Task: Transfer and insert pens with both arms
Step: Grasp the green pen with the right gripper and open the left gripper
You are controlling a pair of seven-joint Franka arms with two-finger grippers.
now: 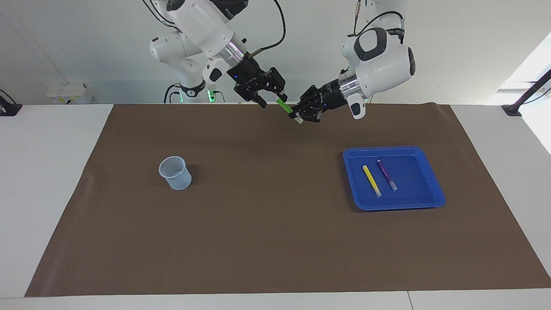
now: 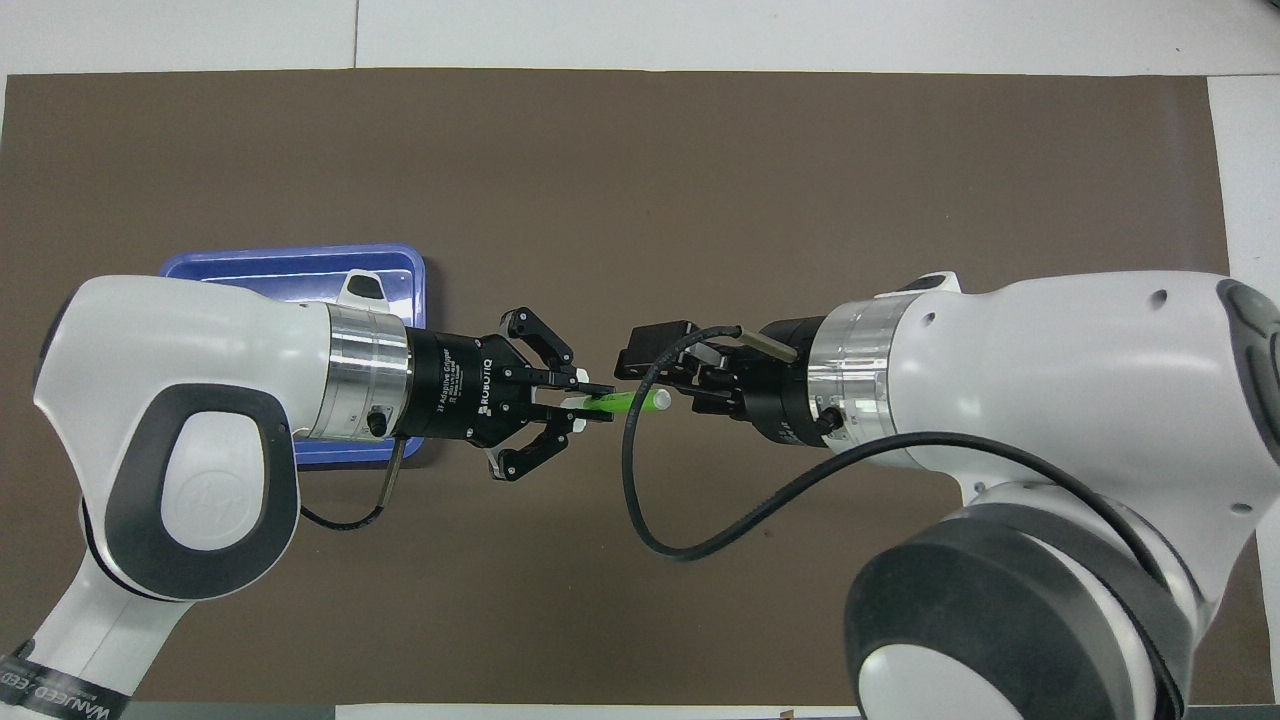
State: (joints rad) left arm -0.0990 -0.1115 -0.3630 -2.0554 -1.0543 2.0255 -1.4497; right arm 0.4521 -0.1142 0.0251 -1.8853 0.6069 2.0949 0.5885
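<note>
Slanting green pen [image 1: 283,105], whitish end

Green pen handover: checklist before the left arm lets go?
1. Left gripper shut on the green pen, held in the air over the mat: ok.
2. Right gripper is at the pen's free end: ok.
3. Right gripper has a firm hold on the pen: not yet. Do not release until this is confirmed.
4. Cup stands upright on the mat, toward the right arm's end: ok.
5. Yellow pen and purple pen lie in the tray, apart from each other: ok.
</note>
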